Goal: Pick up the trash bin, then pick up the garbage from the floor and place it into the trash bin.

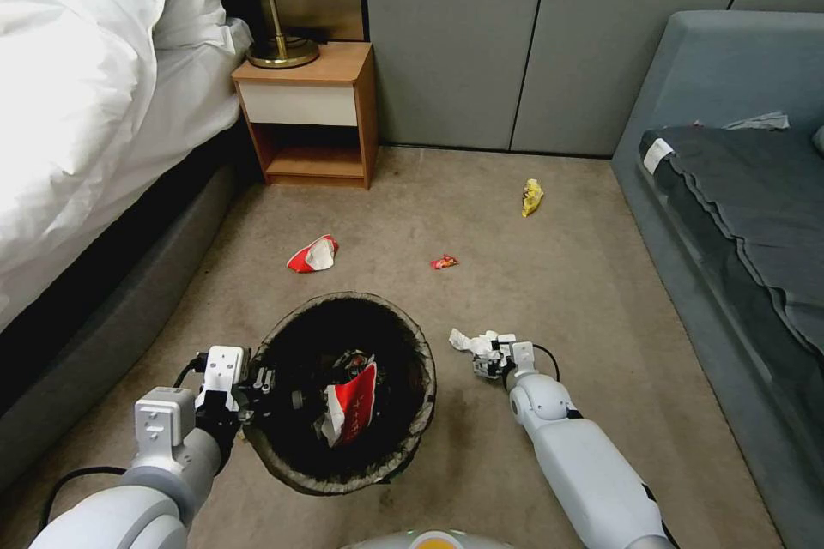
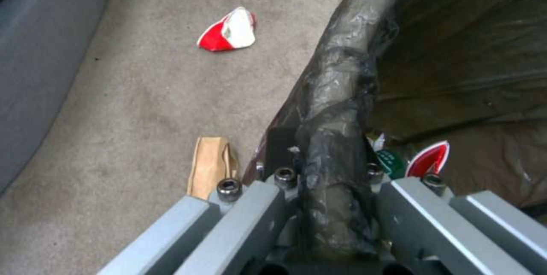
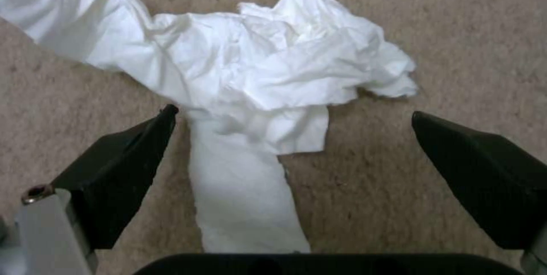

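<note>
- Left gripper (image 1: 257, 382), in the head view, clamps the near-left rim of the trash bin (image 1: 283, 446), which stands on the carpet (image 1: 549, 274); a red-white wrapper (image 1: 352, 412) lies inside the dark liner.
- Right gripper (image 1: 489, 358) reaches down to the white tissue (image 1: 468, 341), which lies on the carpet just right of the bin.
- Farther off on the floor lie another red-white wrapper (image 1: 312, 255), a small red piece (image 1: 444, 262) and a yellow wrapper (image 1: 532, 196); a nightstand (image 1: 313, 116) stands by the bed (image 1: 86, 103), and a grey sofa (image 1: 730, 189) is on the right.
- Left wrist view: the left gripper (image 2: 333, 206) is pressed together on the bag-covered bin rim (image 2: 336, 108). Beside it on the carpet are a tan scrap (image 2: 208, 170) and the red-white wrapper (image 2: 229, 31); inside the bin, a red-white wrapper (image 2: 430, 162) and a green-labelled item (image 2: 390, 162) show.
- Right wrist view: the right gripper (image 3: 293, 138) is spread wide, its black fingers (image 3: 119, 168) on either side of the crumpled tissue (image 3: 273, 70), one tip touching its edge.
</note>
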{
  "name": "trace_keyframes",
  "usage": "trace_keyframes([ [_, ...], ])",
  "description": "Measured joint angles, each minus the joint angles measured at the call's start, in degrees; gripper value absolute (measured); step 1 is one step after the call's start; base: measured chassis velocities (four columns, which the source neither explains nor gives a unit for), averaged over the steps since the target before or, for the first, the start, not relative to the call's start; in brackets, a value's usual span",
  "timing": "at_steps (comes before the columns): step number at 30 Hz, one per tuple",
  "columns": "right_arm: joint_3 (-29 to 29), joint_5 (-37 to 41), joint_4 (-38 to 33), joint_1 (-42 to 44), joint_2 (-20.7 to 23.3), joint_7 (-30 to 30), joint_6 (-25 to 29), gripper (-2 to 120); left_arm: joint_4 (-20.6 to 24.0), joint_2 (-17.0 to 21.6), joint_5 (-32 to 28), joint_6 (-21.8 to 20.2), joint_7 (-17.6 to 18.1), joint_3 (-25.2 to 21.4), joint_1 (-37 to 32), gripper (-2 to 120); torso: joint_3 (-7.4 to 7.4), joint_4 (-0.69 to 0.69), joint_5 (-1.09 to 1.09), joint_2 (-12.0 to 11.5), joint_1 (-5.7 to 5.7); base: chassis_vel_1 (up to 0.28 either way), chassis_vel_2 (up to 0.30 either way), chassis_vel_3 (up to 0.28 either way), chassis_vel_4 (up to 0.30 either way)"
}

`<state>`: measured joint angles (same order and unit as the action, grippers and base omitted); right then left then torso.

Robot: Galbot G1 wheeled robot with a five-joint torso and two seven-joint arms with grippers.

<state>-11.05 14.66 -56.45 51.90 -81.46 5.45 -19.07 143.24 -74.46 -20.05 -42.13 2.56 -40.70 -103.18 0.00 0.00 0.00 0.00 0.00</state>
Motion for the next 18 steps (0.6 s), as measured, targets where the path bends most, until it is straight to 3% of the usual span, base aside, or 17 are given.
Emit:
trace_keyframes([
  [13, -0.13, -1.66, 0.35, -0.27, -0.53, -0.91, 0.73, 100, 0.00, -0.18, 0.45, 0.00, 0.00, 0.32, 0.00, 1, 0.00, 0.00, 0.00, 0.00, 0.00, 0.000, 0.000, 0.000, 0.000],
  [18, -0.32, -1.67, 0.43, -0.29, -0.50, -1.44, 0.75, 85, 0.00, -0.22, 0.58, 0.00, -0.02, 0.45, 0.17, 1, 0.00, 0.00, 0.00, 0.00, 0.00, 0.000, 0.000, 0.000, 0.000],
])
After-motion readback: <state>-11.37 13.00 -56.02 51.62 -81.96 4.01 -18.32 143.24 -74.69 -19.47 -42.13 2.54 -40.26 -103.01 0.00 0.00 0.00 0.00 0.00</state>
